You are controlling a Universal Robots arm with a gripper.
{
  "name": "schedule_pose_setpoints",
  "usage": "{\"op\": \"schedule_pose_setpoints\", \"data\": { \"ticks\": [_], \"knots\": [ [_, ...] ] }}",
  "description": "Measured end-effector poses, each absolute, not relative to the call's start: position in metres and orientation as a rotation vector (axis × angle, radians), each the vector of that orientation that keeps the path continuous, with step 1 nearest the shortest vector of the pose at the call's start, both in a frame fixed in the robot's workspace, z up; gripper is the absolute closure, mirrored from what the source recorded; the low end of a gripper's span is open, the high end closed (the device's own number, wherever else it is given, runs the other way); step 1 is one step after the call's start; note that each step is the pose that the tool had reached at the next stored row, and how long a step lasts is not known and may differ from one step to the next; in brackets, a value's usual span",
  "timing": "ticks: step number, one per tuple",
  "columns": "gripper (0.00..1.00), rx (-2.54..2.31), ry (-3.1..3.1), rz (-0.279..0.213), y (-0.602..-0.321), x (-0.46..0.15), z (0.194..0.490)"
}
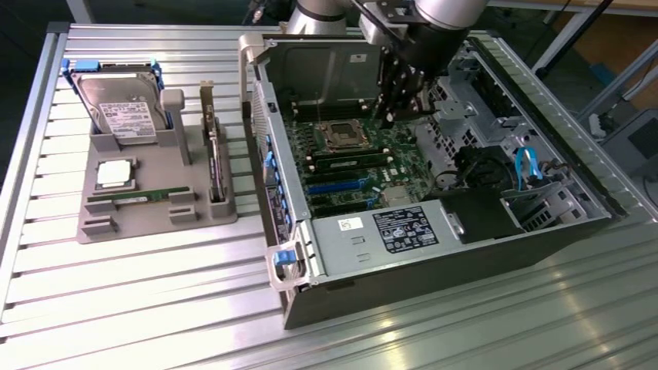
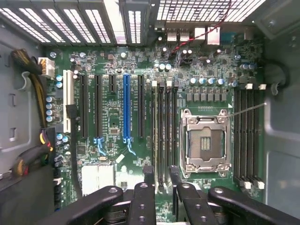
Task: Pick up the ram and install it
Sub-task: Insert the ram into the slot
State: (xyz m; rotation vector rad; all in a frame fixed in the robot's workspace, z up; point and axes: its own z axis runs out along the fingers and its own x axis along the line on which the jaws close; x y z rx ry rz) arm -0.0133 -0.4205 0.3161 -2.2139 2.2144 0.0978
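Ram [image 1: 139, 197] lies flat in a gray holder [image 1: 154, 223] on the worktop [image 1: 154, 308], outside the computer case [image 1: 442, 285] and well apart from the pincer [image 1: 396, 116], toward the exterior view's left. A hard drive [image 1: 119, 104] and a square silver chip [image 1: 113, 173] share that holder. The pincer [image 2: 161, 171] hangs inside the case above the motherboard [image 2: 112, 117], its 2 fingers [image 2: 148, 174] spread and holding nothing. Long memory slots [image 2: 161, 126] run directly below it, with the empty processor socket [image 2: 205, 143] just beside.
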Motion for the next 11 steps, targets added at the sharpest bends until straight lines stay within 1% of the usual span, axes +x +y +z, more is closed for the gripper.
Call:
{"op": "schedule_pose_setpoints", "data": {
  "ticks": [4, 11],
  "knots": [
    [0.75, -2.214, 2.214, 0.098, -0.421, -0.013, 0.332],
    [0.75, -2.214, 2.214, 0.098, -0.421, -0.013, 0.352]
  ]
}}
